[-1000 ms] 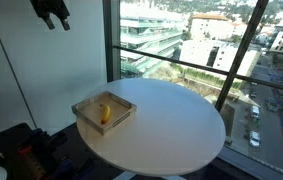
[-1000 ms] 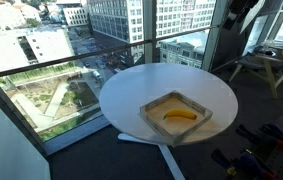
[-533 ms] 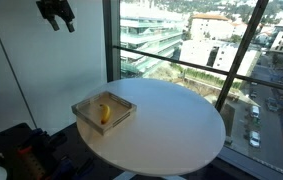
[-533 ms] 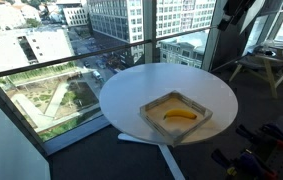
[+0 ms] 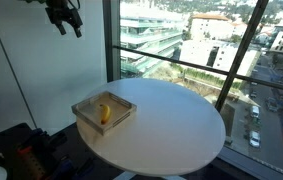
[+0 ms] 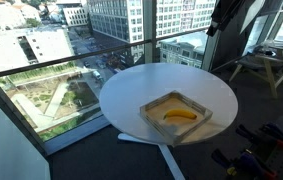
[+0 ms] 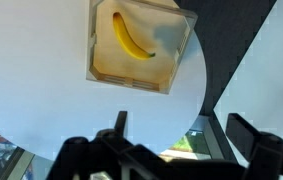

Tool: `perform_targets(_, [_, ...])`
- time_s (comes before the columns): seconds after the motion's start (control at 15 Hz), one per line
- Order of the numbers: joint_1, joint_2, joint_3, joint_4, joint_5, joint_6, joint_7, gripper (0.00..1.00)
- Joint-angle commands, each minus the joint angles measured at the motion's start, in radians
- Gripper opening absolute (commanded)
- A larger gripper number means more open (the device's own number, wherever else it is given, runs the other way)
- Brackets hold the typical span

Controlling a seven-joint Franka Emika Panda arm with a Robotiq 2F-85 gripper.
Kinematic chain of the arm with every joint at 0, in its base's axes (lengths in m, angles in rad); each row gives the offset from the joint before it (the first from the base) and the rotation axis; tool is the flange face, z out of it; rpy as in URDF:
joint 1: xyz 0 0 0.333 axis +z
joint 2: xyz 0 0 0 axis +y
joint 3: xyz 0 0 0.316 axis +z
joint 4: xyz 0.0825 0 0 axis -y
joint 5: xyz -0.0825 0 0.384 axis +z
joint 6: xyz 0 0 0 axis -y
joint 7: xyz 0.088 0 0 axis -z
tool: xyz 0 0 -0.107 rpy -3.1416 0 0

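Floor-to-ceiling glass wall with dark metal mullions [image 5: 181, 40], smooth and reflective, city blocks beyond. Broad in both exterior views, only a sliver at bottom of wrist view.

Round white table [image 5: 171, 125], flat matte top, thin edge. Whole disc in both exterior views [image 6: 131, 90]; just one curved segment in wrist view [image 7: 41, 110].

Square shallow tray with low walls and pale tan floor [image 5: 96, 128], sitting near table edge. Wall material hard to call: greyish, maybe translucent. Cropped by top edge in wrist view [image 7: 131, 86], complete in an exterior view [image 6: 171, 133].

Jaws released, nothing gripped, high above table and well apart from tray. Small dark shape at frame top in exterior views, open gap readable in the first only. Black fingers [image 7: 246, 132] spread wide in wrist view, blurred, bases cut off.

Yellow curved banana [image 7: 131, 40], smooth skin, lying flat inside tray, touching its floor. Full arc from wrist view and second exterior view; foreshortened in first exterior view [image 5: 104, 113] [image 6: 180, 115].
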Motion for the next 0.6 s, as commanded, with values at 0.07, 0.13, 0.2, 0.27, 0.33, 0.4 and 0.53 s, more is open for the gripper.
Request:
perform_targets(0.07, [0.015,0.059,-0.036,0.015,0.061,0.000,-0.056,1.00])
perform_targets(0.13, [0.014,0.068,-0.039,0.016,0.069,-0.003,-0.061,1.00])
perform_targets(0.2, [0.013,0.077,-0.042,0.018,0.077,-0.006,-0.069,1.00])
perform_targets(0.27, [0.011,0.088,-0.045,0.023,0.082,-0.013,-0.071,1.00])
perform_targets(0.33, [0.009,0.096,-0.046,0.024,0.086,-0.014,-0.072,1.00])
perform_targets(0.4, [0.010,0.105,-0.049,0.026,0.090,-0.017,-0.075,1.00])
perform_targets(0.53, [0.008,0.124,-0.052,0.029,0.097,-0.020,-0.080,1.00])
